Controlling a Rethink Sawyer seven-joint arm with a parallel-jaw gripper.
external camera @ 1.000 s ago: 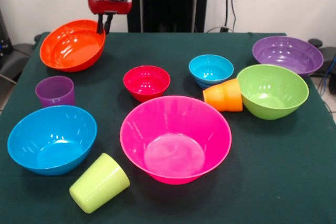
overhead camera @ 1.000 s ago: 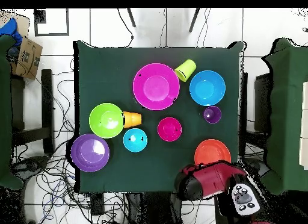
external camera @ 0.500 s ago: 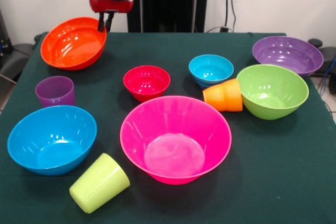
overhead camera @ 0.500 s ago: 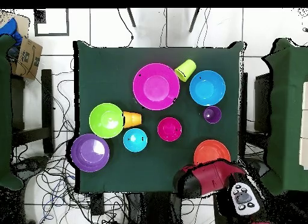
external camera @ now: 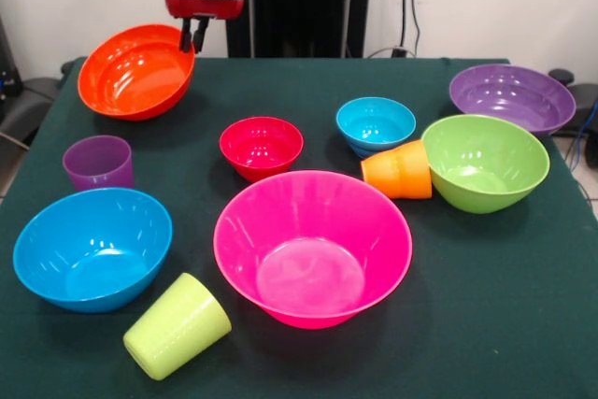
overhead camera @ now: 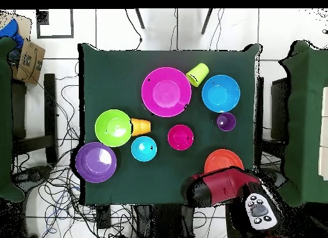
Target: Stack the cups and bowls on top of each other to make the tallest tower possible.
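Observation:
My gripper (external camera: 193,36) is shut on the far rim of the large orange bowl (external camera: 135,72), which hangs tilted just above the table's back left corner. From above, the arm hides the gripper and part of the orange bowl (overhead camera: 221,160). The big pink bowl (external camera: 313,248) sits at the front centre, with the small red bowl (external camera: 262,147) behind it. The ridged light blue bowl (external camera: 376,124) has the orange cup (external camera: 399,171) lying on its side against it. The purple cup (external camera: 98,163) stands upright. The lime cup (external camera: 176,326) lies on its side. No tower is in view.
The large blue bowl (external camera: 92,248) sits front left. The lime green bowl (external camera: 484,163) and purple bowl (external camera: 511,98) stand at the right. Cables cover the floor around the green table (overhead camera: 115,69), and a cardboard box (overhead camera: 29,61) stands beside it.
The gripper has risen and shifted slightly right, carrying the orange bowl up with it. The other bowls and cups have not moved.

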